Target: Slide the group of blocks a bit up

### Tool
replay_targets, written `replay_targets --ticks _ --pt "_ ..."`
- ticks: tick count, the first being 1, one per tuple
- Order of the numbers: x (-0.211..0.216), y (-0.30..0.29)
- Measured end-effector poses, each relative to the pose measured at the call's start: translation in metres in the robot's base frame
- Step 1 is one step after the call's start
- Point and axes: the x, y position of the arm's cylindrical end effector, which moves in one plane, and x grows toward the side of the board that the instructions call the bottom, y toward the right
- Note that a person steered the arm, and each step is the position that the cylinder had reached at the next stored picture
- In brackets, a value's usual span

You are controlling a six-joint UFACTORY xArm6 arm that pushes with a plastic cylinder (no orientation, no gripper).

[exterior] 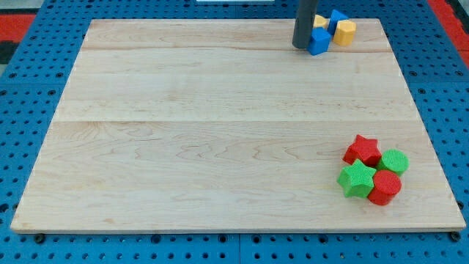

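Note:
My tip (302,47) rests on the wooden board (220,132) near its top edge, touching the left side of a blue block (319,42). That block belongs to a tight cluster at the view's top right: a second blue block (337,17), a yellow hexagonal block (345,32) and a small yellow block (320,22) partly hidden behind the rod. A second cluster lies at the view's bottom right: a red star (363,149), a green cylinder (394,160), a green star (357,180) and a red cylinder (385,187), all touching.
The board lies on a blue perforated table (29,147). A red area (18,22) shows at the view's top corners. The top cluster sits right by the board's top edge.

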Motion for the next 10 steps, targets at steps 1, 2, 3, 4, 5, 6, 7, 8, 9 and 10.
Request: replay_targets --ticks 1,2,3,4,5,6,7,8,9,10 --pt "0.0 0.006" --pt "0.0 -0.001" --pt "0.0 -0.017" --pt "0.0 -0.017" --pt "0.04 -0.017" --pt "0.093 -0.017" --pt "0.138 -0.003" --pt "0.142 0.054" --pt "0.145 0.11" --pt "0.178 0.144"
